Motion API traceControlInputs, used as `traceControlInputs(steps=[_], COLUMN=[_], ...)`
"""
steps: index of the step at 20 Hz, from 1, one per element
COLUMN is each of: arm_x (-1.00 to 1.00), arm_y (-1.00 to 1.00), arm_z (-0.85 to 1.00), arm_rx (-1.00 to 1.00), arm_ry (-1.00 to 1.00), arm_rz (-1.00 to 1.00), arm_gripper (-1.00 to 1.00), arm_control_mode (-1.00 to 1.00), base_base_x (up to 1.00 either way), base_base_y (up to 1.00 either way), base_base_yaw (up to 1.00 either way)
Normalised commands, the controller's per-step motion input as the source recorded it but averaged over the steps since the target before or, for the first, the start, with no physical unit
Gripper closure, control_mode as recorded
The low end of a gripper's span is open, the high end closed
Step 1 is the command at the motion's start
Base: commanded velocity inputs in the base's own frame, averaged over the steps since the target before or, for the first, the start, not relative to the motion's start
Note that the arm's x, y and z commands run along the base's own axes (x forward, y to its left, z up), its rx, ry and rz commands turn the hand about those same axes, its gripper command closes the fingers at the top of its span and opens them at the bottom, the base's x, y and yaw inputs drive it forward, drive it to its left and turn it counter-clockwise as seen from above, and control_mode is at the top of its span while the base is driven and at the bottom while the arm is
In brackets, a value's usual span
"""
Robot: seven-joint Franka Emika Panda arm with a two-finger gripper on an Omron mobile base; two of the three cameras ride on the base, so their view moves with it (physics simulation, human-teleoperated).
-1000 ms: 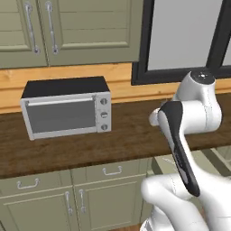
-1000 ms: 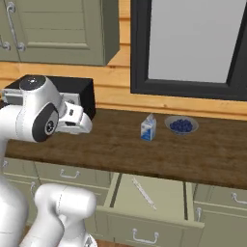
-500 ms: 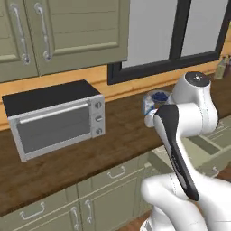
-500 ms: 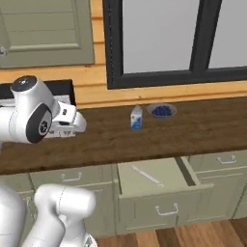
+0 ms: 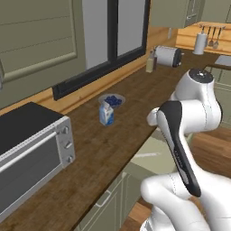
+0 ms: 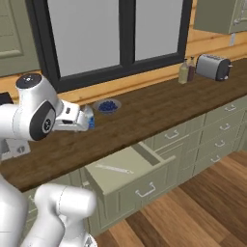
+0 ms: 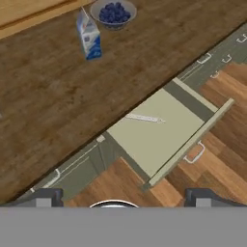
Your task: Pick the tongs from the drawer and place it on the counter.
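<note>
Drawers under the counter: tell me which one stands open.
The wide drawer holding the tongs; it is pulled out, while the others sit flush.

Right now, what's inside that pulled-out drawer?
The drawer holds only the tongs, lying flat on its pale floor near the counter edge. The back strip of the drawer, tucked under the counter, is hidden.

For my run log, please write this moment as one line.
phase: approach | drawer: open | tongs: lying in drawer | gripper: open, empty, above drawer | counter: tongs not placed
</note>
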Motion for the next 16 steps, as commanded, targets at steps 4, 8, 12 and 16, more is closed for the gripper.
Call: traceControlInputs(steps=[4, 8, 12, 16], arm_x=[0.00, 0.32, 0.46, 0.50], arm_y=[-0.15, -0.97, -1.00, -0.91], arm_z=[-0.52, -0.94, -0.94, -0.92], arm_rx=[0.11, 0.03, 0.04, 0.00], arm_ry=[0.25, 0.30, 0.23, 0.04], arm_rz=[-0.25, -0.10, -0.10, -0.10], arm_gripper=[-1.00, -1.00, -1.00, -1.00], arm_control_mode=[-1.00, -1.00, -1.00, -1.00], base_base_x=[0.00, 0.00, 0.00, 0.00], base_base_y=[0.00, 0.00, 0.00, 0.00], base_base_yaw=[0.00, 0.00, 0.00, 0.00])
